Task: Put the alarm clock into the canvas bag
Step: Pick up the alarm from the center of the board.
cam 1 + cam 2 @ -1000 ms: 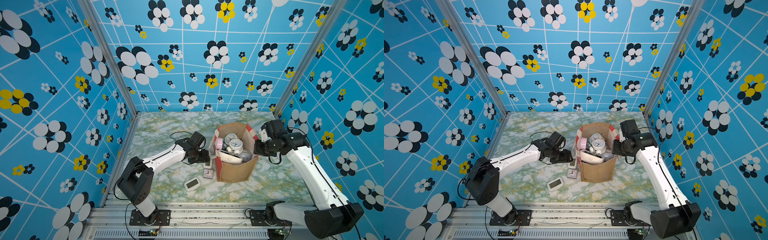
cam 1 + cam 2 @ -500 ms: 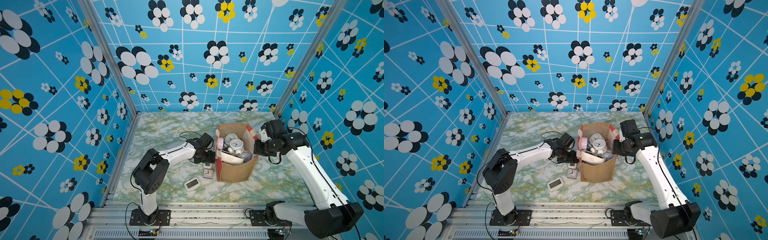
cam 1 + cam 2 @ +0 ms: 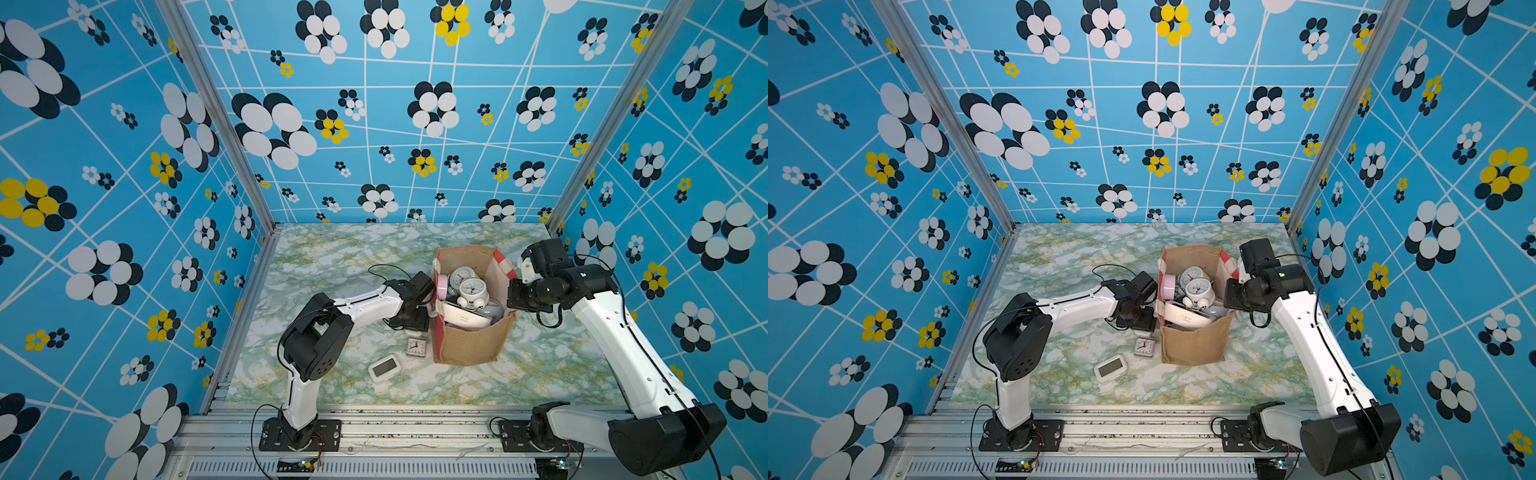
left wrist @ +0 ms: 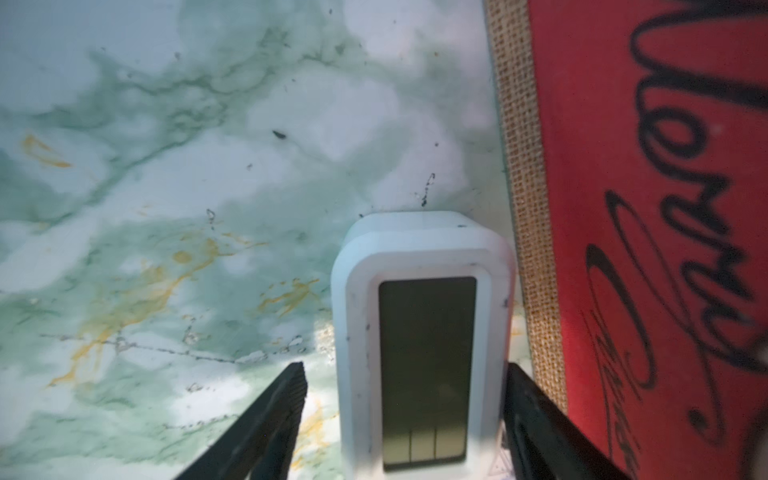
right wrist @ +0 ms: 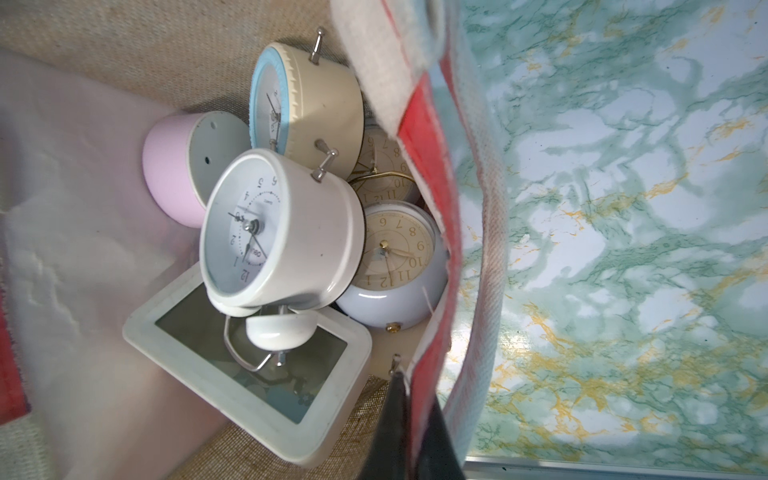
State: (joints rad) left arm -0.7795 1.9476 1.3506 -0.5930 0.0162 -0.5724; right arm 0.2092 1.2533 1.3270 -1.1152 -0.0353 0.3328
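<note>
1. Tote: boxy tan burlap canvas bag (image 3: pixel 471 345) with red side panels, standing open-mouthed on the green-and-white marbled tabletop (image 3: pixel 332 270); seen in both top views (image 3: pixel 1194 345).
2. Target: white rectangular digital alarm clock (image 4: pixel 424 353) with dark blank screen; on the tabletop outside the bag, just beside the red panel bearing black script; its screen faces the left wrist camera.
3. Left gripper (image 4: pixel 405 370): jaws spread wide, straddling the alarm clock; 1 black finger (image 4: pixel 270 415) stands clear of the case, tabletop showing between; the other finger (image 4: pixel 536 428) sits in the narrow slot between case and bag; nothing clamped.
4. Right gripper (image 5: pixel 401 386): jaws pinched tight on the bag's red-edged rim; in a top view the right gripper (image 3: pixel 513 297) sits at the side of the bag opposite the left arm.
5. Bag contents, right wrist view: white twin-bell analogue clock (image 5: pixel 274 232) uppermost; cream round clock with blue bezel (image 5: pixel 307 99); pink round clock (image 5: pixel 174 170) showing its back; pale lilac round clock with cream dial (image 5: pixel 390 266); flat white-framed digital clock (image 5: pixel 249 361) beneath.
6. Loose items on the tabletop: small square analogue clock (image 3: pixel 416 347) just beside the bag's front corner; white rounded digital clock with grey screen (image 3: pixel 384 368) near it, apart from the bag.
</note>
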